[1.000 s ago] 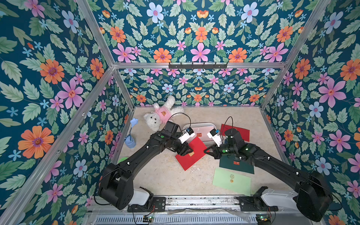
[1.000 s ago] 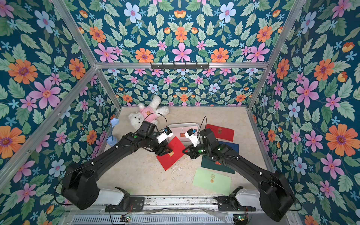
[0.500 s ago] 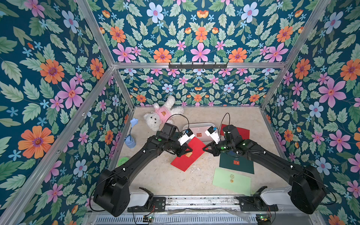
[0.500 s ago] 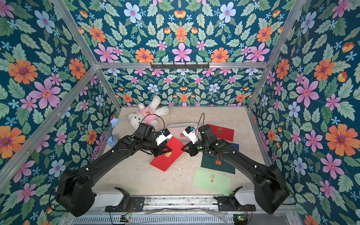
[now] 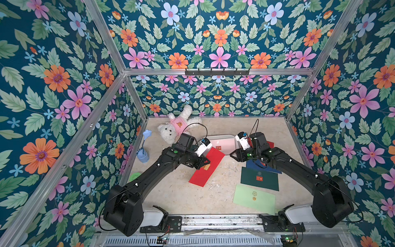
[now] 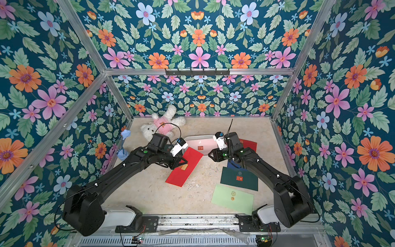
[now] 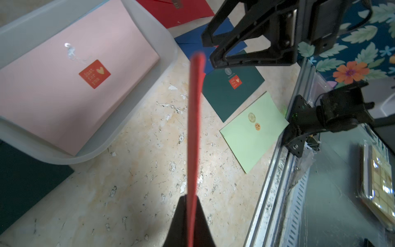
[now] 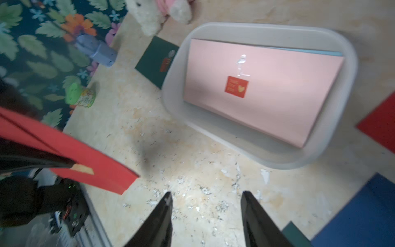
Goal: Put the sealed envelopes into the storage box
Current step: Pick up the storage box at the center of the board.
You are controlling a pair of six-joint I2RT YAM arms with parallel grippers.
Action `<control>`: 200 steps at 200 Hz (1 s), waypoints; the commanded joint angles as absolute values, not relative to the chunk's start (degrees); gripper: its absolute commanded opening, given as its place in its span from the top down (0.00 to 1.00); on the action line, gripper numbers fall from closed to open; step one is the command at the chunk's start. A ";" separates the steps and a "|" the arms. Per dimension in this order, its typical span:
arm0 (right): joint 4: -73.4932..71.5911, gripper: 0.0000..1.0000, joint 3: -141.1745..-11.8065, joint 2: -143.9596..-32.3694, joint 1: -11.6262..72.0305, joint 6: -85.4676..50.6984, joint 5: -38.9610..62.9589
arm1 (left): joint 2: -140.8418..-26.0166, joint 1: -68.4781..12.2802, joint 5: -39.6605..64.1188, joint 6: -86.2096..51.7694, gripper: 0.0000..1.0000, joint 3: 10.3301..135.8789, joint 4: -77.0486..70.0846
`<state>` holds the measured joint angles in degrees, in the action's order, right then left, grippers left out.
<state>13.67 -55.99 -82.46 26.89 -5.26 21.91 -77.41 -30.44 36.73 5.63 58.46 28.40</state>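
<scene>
Pink envelope (image 8: 277, 102) flat in white box (image 8: 267, 32)

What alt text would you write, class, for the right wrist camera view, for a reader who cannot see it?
The right end effector hangs open and empty over the beige table, facing the white storage box, which holds a pink envelope. Nearby, the left end effector grips a red envelope.

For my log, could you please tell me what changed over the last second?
The left tool closed on the red envelope; the right tool opened and released it. The storage box, dark green envelope and light green envelope stayed put.
</scene>
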 commanded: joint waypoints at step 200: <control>22.11 0.85 -72.54 -105.90 23.15 -15.38 5.40 | -76.62 -30.46 27.65 -4.13 0.99 68.48 31.90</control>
